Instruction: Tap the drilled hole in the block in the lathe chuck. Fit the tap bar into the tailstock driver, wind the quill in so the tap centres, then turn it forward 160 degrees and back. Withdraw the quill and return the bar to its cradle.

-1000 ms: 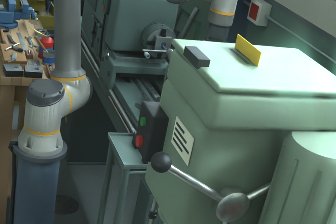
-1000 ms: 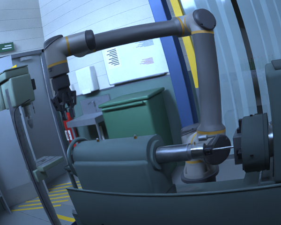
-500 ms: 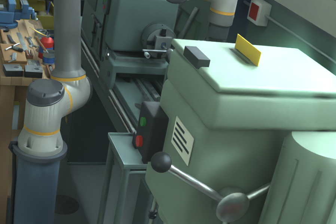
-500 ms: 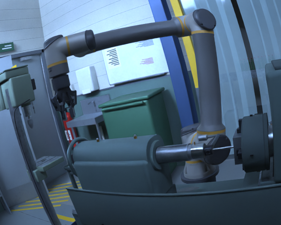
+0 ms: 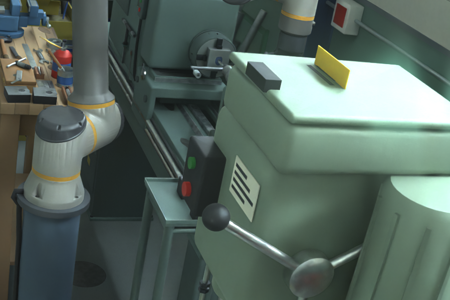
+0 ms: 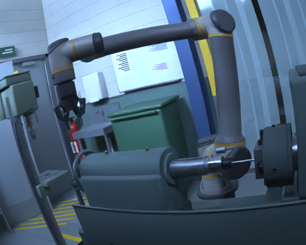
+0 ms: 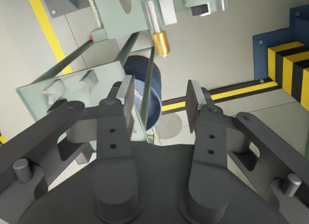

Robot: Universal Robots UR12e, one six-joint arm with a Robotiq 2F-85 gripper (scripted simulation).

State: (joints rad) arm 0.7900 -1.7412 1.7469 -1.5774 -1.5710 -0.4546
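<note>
The tap bar (image 5: pixel 205 69) sits crosswise in the tailstock driver (image 6: pixel 233 163), and its thin tap points at the block (image 5: pixel 217 57) held in the lathe chuck (image 6: pixel 277 155). The quill (image 6: pixel 190 166) sticks out of the tailstock (image 6: pixel 127 174). My gripper (image 6: pixel 69 112) hangs high above the tailstock's handwheel end, well away from the bar, open and empty. From the wrist camera I look down between the fingers (image 7: pixel 160 103) at the handwheel's brass handle (image 7: pixel 161 43) and a small stand with two V cradle blocks (image 7: pixel 70 83). In the side camera the drill press hides the gripper.
The drill press (image 5: pixel 322 150) stands well away from the gripper. A blue drum (image 7: pixel 149 92) sits on the floor below. A green cabinet (image 6: pixel 148 121) and a red extinguisher (image 6: pixel 75 137) stand behind the lathe. The workbench (image 5: pixel 26 68) with tools lies beyond the arm's base.
</note>
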